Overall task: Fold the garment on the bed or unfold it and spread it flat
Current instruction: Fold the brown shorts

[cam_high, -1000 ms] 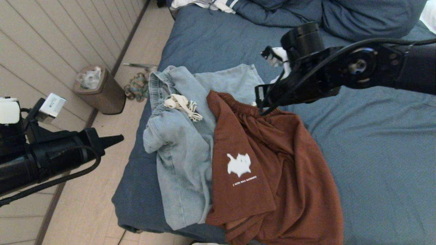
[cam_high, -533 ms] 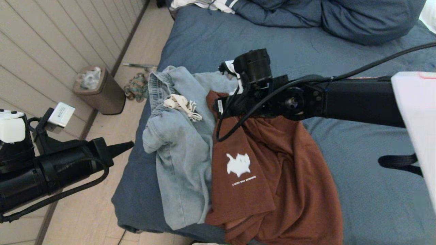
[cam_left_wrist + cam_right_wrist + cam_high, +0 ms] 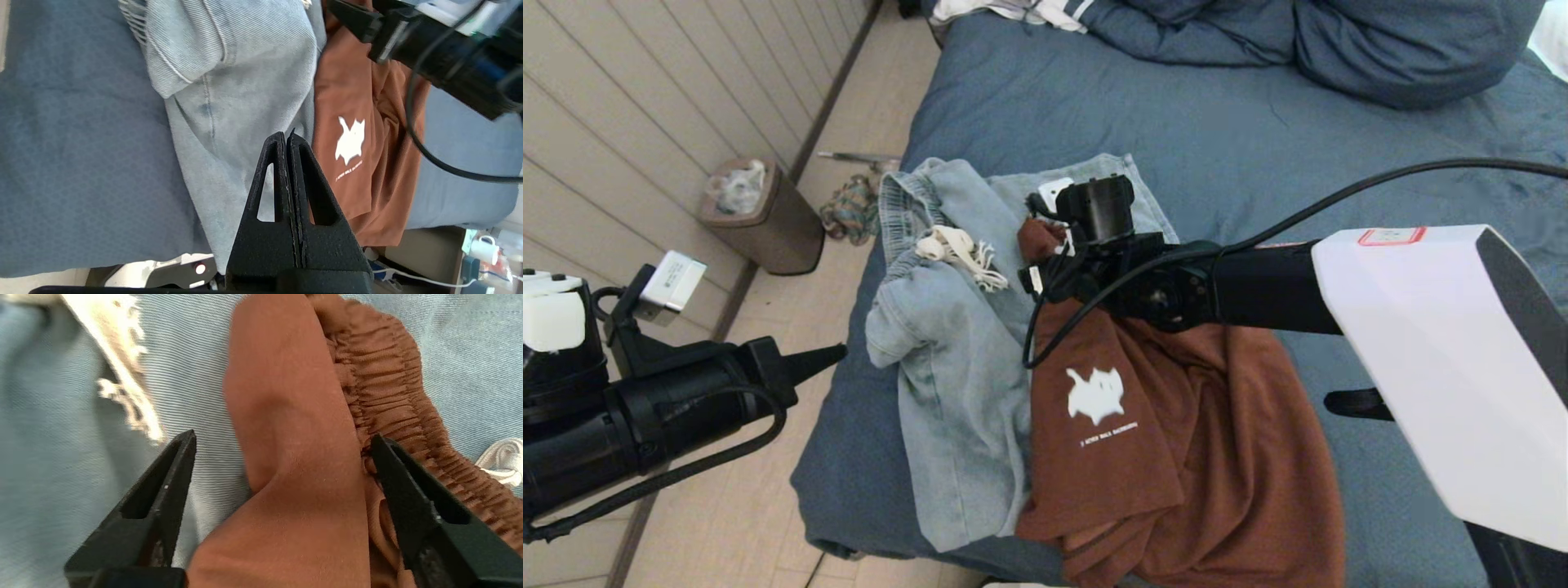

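Note:
Rust-brown shorts [image 3: 1176, 425] with a white cat print lie crumpled on the bed [image 3: 1421, 327], overlapping a light-blue denim garment [image 3: 956, 367] to their left. My right arm [image 3: 1176, 286] reaches across to the shorts' far left corner. There my right gripper [image 3: 282, 436] stands open, its fingers either side of a raised fold of brown cloth [image 3: 294, 416] beside the gathered elastic waistband [image 3: 392, 375]. My left gripper [image 3: 833, 354] is shut and empty, held off the bed's left side over the floor, pointing at the denim [image 3: 229, 81].
A white frayed drawstring [image 3: 960, 249] lies on the denim. A bunched blue duvet [image 3: 1298, 41] and white cloth [image 3: 1013, 10] fill the bed's far end. A brown bin [image 3: 764, 216] and a small tangle [image 3: 849, 208] sit on the floor by the wall.
My right arm has swung left and down, from over the bed's middle to the waistband corner of the brown shorts. My left gripper edged slightly towards the bed.

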Motion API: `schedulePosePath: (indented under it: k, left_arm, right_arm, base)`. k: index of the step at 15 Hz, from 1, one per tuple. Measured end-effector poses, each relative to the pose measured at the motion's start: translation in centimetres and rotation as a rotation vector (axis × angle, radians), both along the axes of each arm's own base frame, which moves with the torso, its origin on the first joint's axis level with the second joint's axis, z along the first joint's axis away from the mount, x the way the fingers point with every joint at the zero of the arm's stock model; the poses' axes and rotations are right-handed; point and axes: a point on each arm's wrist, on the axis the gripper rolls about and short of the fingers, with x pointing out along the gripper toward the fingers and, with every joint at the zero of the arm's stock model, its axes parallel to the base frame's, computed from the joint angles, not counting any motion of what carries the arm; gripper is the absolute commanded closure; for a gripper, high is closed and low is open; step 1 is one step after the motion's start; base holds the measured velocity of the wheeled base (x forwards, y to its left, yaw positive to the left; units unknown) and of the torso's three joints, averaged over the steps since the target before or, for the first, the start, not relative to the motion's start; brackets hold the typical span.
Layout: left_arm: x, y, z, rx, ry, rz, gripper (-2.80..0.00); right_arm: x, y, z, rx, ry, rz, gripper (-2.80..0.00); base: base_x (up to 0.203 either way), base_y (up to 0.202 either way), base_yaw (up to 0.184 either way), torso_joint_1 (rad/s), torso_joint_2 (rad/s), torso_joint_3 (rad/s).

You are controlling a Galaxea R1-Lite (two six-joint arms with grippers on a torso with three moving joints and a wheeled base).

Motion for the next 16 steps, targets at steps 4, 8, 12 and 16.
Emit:
schedulePosePath:
  k: [4, 8, 12, 16]
  left_arm:
    - [0.1, -0.1, -0.2, 0.003, 0.01, -0.003, 0.0]
    - [0.1, -0.2, -0.3, 0.005, 0.014, -0.008, 0.0]
    - [0.0, -0.4, -0.5, 0.008, 0.019, -0.022, 0.0]
    - [-0.5, -1.0, -0.7, 0.013, 0.023, -0.054, 0.0]
  right_arm:
    - [0.7, -0.2, -0.7, -0.021, -0.012, -0.043, 0.0]
    - [0.2, 0.1, -0.1, -0.013, -0.025, -0.034, 0.0]
    - [-1.6, -1.0, 3.1, 0.006, -0.049, -0.06, 0.0]
    - [-3.8, -4.5, 5.8, -0.004, -0.032, -0.123, 0.0]
  base:
    - [0.0, 0.0, 0.0, 0.0, 0.0, 0.0]
    - [0.0, 0.0, 0.0, 0.0, 0.0, 0.0]
    - [0.0, 0.0, 0.0, 0.0, 0.0, 0.0]
    - [0.0, 0.0, 0.0, 0.0, 0.0, 0.0]
